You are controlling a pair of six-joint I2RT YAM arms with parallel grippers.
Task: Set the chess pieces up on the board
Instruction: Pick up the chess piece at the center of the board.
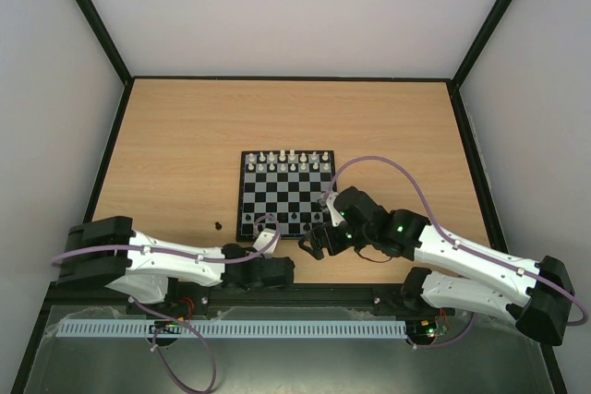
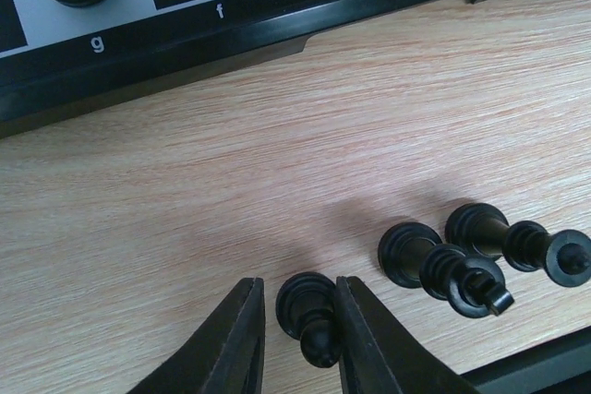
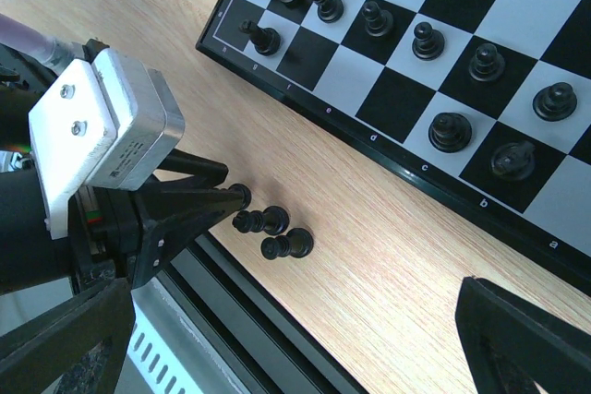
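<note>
The board [image 1: 242,198] lies mid-table, with white chess pieces [image 1: 293,161] along its far rows and black ones [image 3: 425,41] on its near rows. On the wood before the board's near edge a black piece [image 2: 305,300] stands between the fingers of my left gripper [image 2: 297,285]. The right finger touches it, while a small gap shows at the left finger. Two more black pieces [image 2: 434,265] [image 2: 517,242] stand just to its right. My right gripper [image 3: 295,292] hovers wide open above this spot, holding nothing.
A lone black piece [image 1: 217,225] stands on the wood left of the board's near corner. The dark table-edge rail [image 3: 277,339] runs close in front of the loose pieces. Dark frame bars border the tabletop on both sides.
</note>
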